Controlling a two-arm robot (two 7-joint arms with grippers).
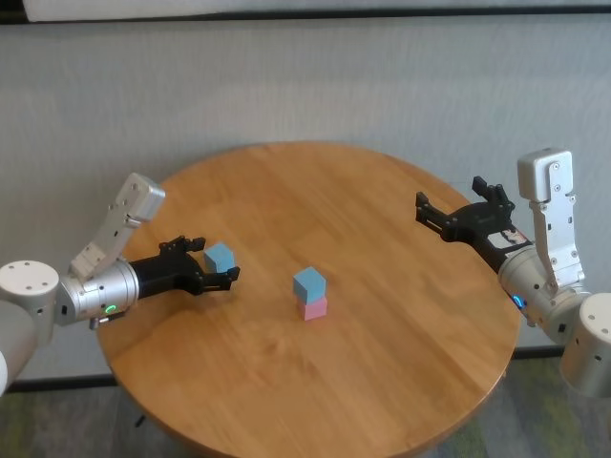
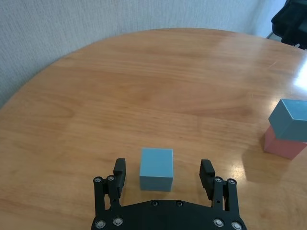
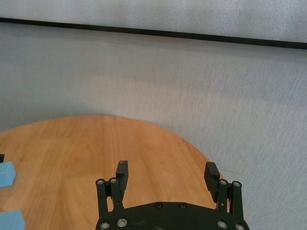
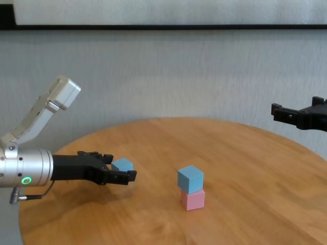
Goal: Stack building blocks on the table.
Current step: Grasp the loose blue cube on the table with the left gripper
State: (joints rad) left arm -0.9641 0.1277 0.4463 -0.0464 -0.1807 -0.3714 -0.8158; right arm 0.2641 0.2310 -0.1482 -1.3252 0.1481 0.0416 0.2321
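Blocks: two blue (image 1: 309, 282) (image 1: 220, 257), one pink (image 1: 312, 308); left jaws (image 1: 215, 263) straddle one.

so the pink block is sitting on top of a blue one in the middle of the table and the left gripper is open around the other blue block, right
Not quite: the order is reversed. In the head view a blue block sits on top of the pink block, near the middle of the table. The rest holds: the left gripper is open with the other blue block between its fingers, as the left wrist view shows.
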